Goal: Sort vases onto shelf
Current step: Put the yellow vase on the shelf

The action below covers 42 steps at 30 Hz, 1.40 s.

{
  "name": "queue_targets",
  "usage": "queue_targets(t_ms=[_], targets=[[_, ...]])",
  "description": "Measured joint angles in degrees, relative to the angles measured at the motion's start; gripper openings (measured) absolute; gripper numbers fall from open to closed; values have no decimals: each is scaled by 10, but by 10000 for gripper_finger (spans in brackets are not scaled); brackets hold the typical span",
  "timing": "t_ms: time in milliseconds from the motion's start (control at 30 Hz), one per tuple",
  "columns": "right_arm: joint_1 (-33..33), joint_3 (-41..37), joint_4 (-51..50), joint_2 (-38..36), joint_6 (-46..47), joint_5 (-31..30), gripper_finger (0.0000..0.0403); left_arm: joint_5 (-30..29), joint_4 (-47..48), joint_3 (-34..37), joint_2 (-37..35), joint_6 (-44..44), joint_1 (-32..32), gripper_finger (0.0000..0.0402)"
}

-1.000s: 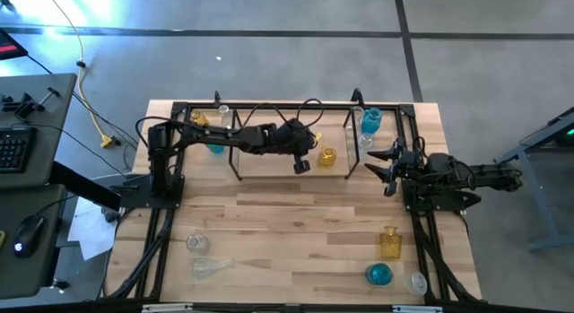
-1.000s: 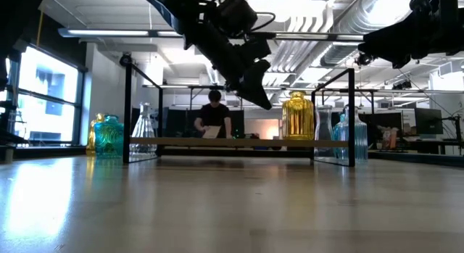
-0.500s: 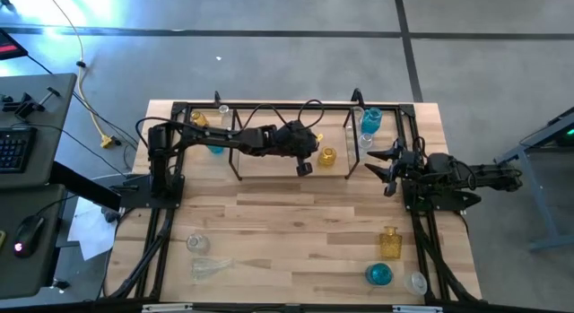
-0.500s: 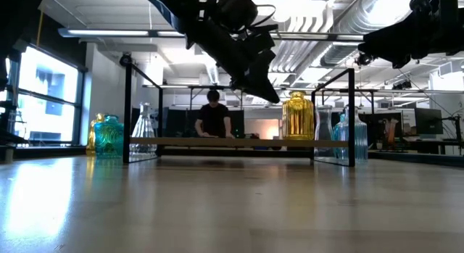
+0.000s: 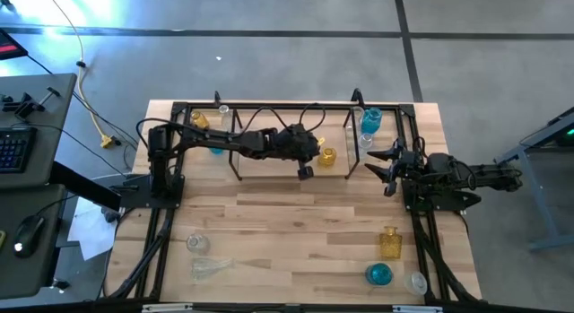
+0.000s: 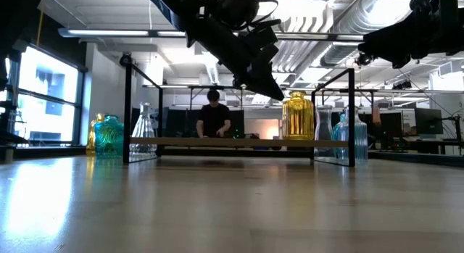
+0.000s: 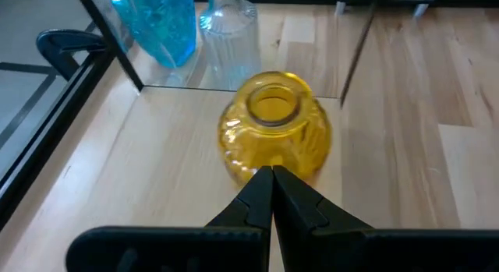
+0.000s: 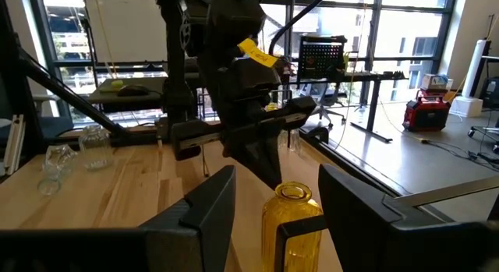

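A round amber-yellow vase (image 5: 327, 157) (image 7: 274, 136) stands upright on its base at the right end of the shelf (image 5: 260, 168), a black rod rack. My left gripper (image 5: 305, 171) (image 7: 273, 174) is shut, slanting down, with its tips just at the vase's side. My right gripper (image 5: 386, 165) (image 8: 277, 178) hovers open and empty outside the shelf's right end. A blue vase (image 5: 370, 120) and a clear one (image 5: 362, 139) stand right of the shelf. An amber vase (image 5: 199, 120), a blue vase (image 5: 215, 148) and a clear vase (image 5: 222, 109) stand left of it. My left gripper has its shut fingertips (image 7: 271, 182) at the yellow vase's side (image 7: 257, 167), below its mouth. They come slanting down from the table's left. Whether they touch the glass I cannot tell. The vase stands upright on the shelf floor.
Near the front right stand a square amber bottle (image 5: 389, 242), a blue vase (image 5: 379, 274) and a clear one (image 5: 415, 282). One clear vase stands and another lies front left. Black frame rails edge the table. A person (image 6: 214, 119) works in the room behind.
My left gripper, still shut, has moved a little toward the table's right edge and slightly up, closing on the yellow vase. The vase has stayed in place. My right arm has kept still.
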<state>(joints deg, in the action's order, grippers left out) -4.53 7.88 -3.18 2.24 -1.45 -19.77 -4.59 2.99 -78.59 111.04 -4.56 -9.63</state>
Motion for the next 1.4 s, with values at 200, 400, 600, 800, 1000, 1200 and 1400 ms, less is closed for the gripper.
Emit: queue_targets(t_ms=[200, 400, 600, 800, 1000, 1200, 1400], targets=[[0, 0, 0, 0, 2, 0, 170, 13, -8, 0, 0, 10, 0, 0], [0, 0, 0, 0, 2, 0, 170, 18, -32, 0, 0, 13, 3, 0], [0, 0, 0, 0, 5, 0, 170, 18, -34, 0, 0, 13, 3, 0], [0, 0, 0, 0, 6, 0, 170, 18, -43, 0, 1, 14, 2, 0], [0, 0, 1, 0, 6, 0, 170, 18, -64, 0, 23, 16, 2, 0], [0, 0, 1, 0, 6, 0, 170, 19, -82, -1, 34, 19, 2, 0], [0, 0, 0, 0, 6, 0, 170, 39, -92, -1, 35, 21, 2, 0]])
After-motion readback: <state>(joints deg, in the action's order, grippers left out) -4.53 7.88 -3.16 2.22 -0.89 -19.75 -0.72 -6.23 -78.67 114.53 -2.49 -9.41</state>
